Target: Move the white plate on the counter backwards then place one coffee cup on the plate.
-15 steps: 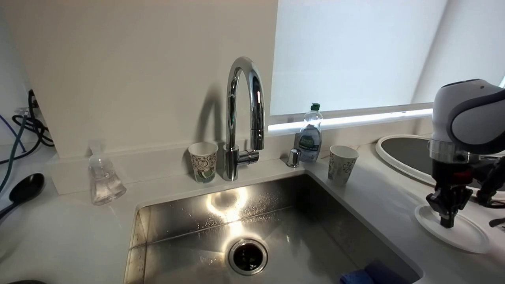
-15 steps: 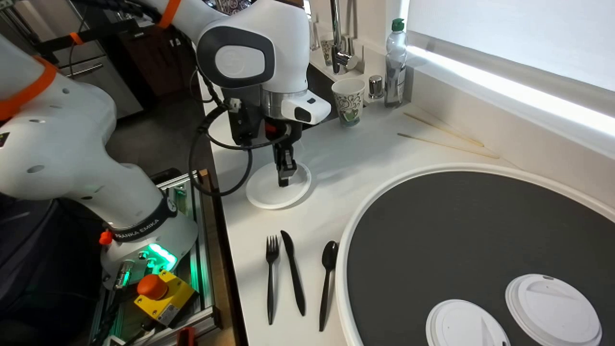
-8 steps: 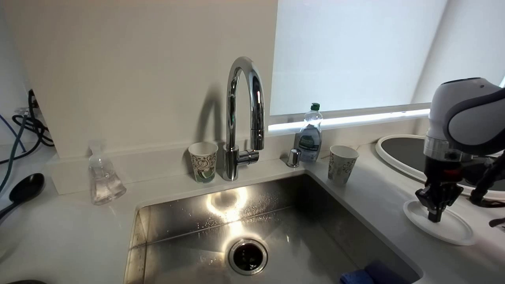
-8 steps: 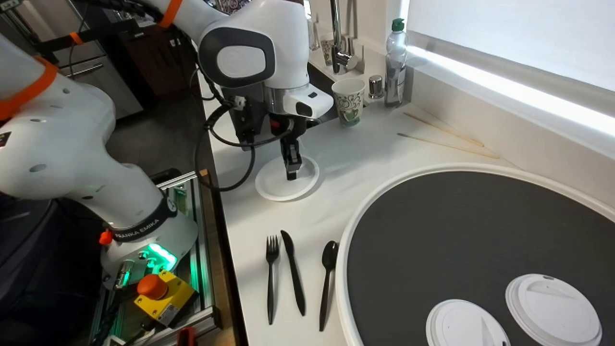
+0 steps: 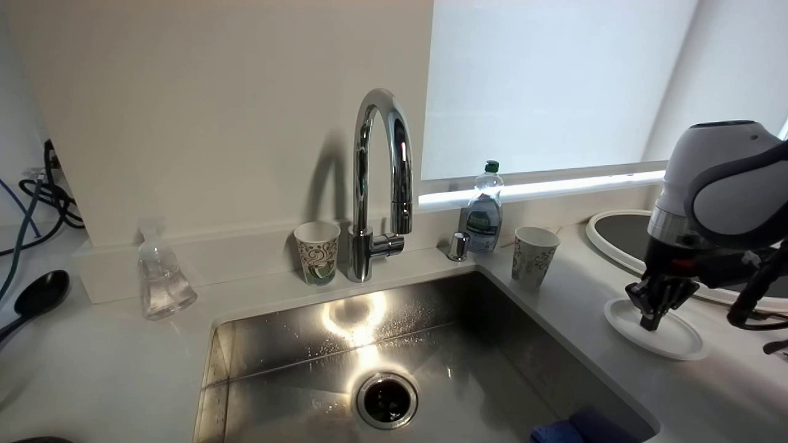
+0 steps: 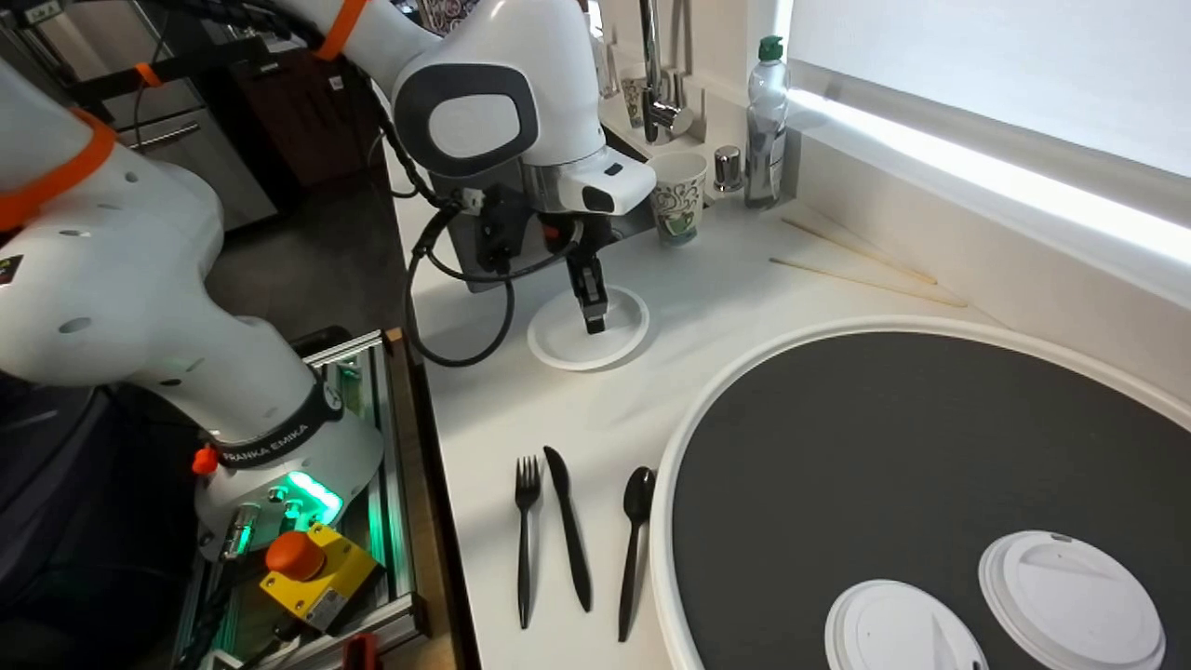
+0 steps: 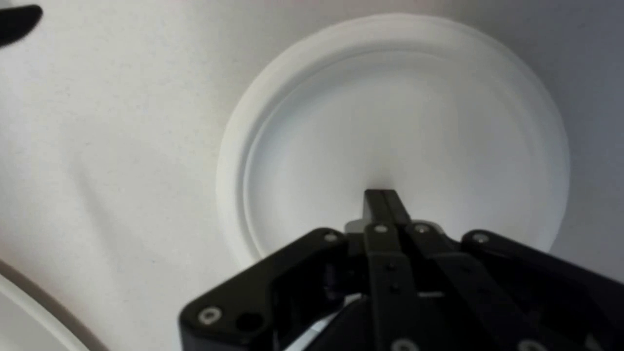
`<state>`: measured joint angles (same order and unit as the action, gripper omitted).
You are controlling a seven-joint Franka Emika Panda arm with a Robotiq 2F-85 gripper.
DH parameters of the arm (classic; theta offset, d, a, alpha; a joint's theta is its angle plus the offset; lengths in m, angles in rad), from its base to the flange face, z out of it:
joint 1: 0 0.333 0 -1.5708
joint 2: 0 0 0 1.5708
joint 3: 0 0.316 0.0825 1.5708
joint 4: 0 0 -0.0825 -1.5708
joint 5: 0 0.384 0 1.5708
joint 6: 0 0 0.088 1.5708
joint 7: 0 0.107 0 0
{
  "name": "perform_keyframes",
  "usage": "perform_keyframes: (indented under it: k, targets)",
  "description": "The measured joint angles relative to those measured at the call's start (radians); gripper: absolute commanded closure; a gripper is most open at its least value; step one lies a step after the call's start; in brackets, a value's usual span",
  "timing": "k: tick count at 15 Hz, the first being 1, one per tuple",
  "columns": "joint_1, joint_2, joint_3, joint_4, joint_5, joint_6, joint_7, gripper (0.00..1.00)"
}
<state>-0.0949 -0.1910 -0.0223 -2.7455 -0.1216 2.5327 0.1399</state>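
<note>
White plate (image 7: 399, 136) sits on ctr (image 6: 484, 409), clenched claw (image 7: 381, 192) over it, & sink (image 5: 295, 400) w/ blue item (image 5: 557, 432).

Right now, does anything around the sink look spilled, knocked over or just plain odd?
No spill, damage or toppled item stands out. Slightly odd: two tan stir sticks lie loose, at different angles, on the counter near the backsplash. The stainless steel sink is speckled along its back wall, likely just water.
</note>
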Motion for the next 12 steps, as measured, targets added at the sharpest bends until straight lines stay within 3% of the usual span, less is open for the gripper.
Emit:
perform_keyframes:
  k: [12]
  targets:
    - [-0.011, 0.078, 0.026, 0.047, -0.111, 0.156, 0.163, 1.0]
